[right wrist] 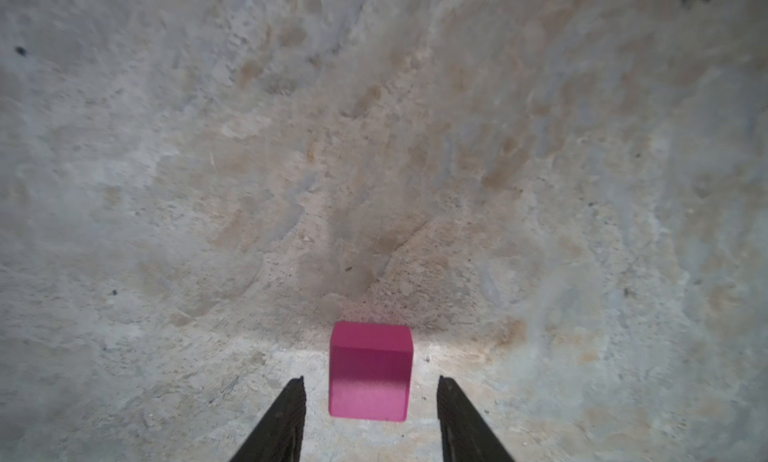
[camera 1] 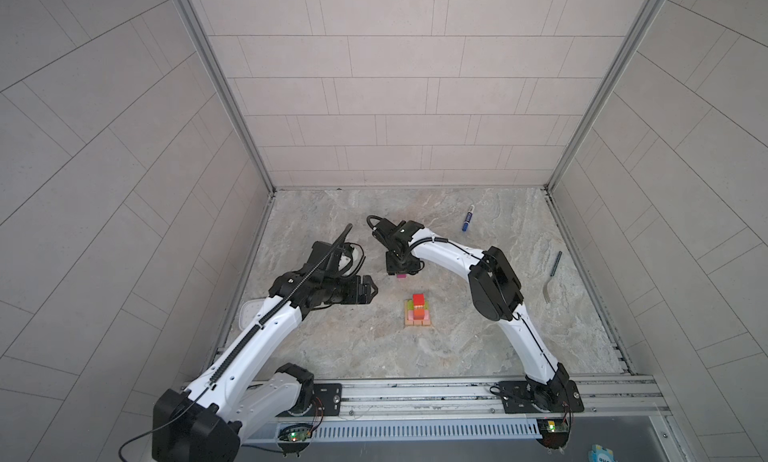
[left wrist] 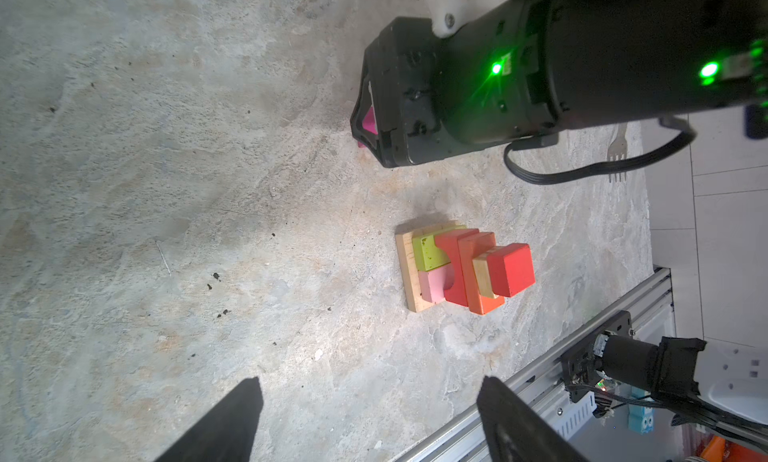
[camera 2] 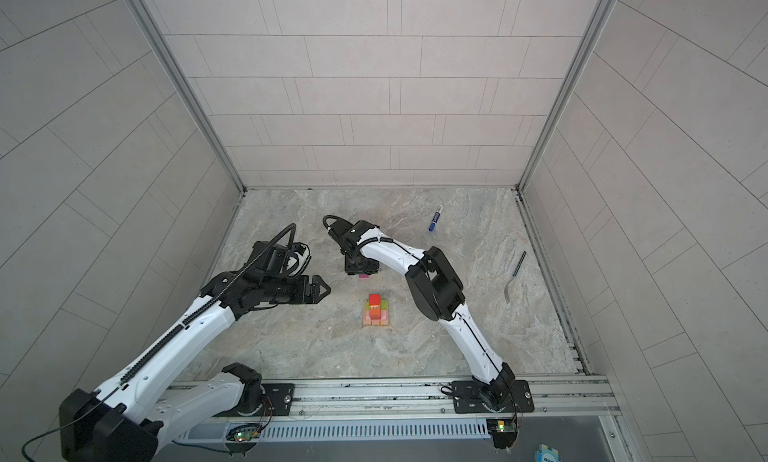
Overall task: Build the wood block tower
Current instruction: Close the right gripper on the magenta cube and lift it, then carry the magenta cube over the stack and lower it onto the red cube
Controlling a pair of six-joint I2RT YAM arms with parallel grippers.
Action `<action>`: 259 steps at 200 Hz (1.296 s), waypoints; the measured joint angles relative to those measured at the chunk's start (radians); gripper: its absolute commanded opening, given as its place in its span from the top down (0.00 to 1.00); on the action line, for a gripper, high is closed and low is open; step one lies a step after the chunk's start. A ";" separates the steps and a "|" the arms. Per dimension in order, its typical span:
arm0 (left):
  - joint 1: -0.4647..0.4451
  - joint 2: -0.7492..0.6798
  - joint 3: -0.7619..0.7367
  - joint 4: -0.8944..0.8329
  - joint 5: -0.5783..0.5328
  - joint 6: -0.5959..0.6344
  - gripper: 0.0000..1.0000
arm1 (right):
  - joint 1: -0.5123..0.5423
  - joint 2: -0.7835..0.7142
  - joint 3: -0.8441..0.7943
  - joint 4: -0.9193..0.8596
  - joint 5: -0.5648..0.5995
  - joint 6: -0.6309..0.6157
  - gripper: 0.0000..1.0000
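The right fingers (right wrist: 282, 422) straddle the magenta cube (right wrist: 370, 372); the tower (left wrist: 465, 268) stands near.
In both top views the magenta cube (camera 1: 401, 276) is nearly all hidden under the right arm's black head, only a sliver showing. It sits on the table (camera 1: 332, 347) between the right fingers with a gap each side: released, touching nothing. The left fingers (left wrist: 224, 422) are spread wide, empty. On the mottled stone-look table the tower stacks a tan plank, lime and pink bricks, red arch, orange brick and red cube.
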 measured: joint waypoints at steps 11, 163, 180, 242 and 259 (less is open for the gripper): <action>0.000 0.000 0.000 0.000 0.000 0.000 0.12 | 0.000 0.006 -0.003 0.004 -0.002 0.004 0.53; 0.000 -0.001 -0.005 0.014 0.000 -0.001 0.12 | -0.002 0.009 -0.008 0.010 -0.002 -0.005 0.78; 0.000 -0.001 -0.005 0.015 0.000 -0.001 0.12 | -0.002 0.008 -0.008 0.003 0.004 -0.012 0.78; 0.000 -0.002 -0.005 0.015 0.000 -0.001 0.12 | -0.002 -0.085 -0.007 -0.070 0.030 -0.042 0.78; 0.000 -0.003 -0.005 0.015 0.000 -0.001 0.12 | -0.002 -0.132 -0.004 -0.097 0.033 -0.050 0.78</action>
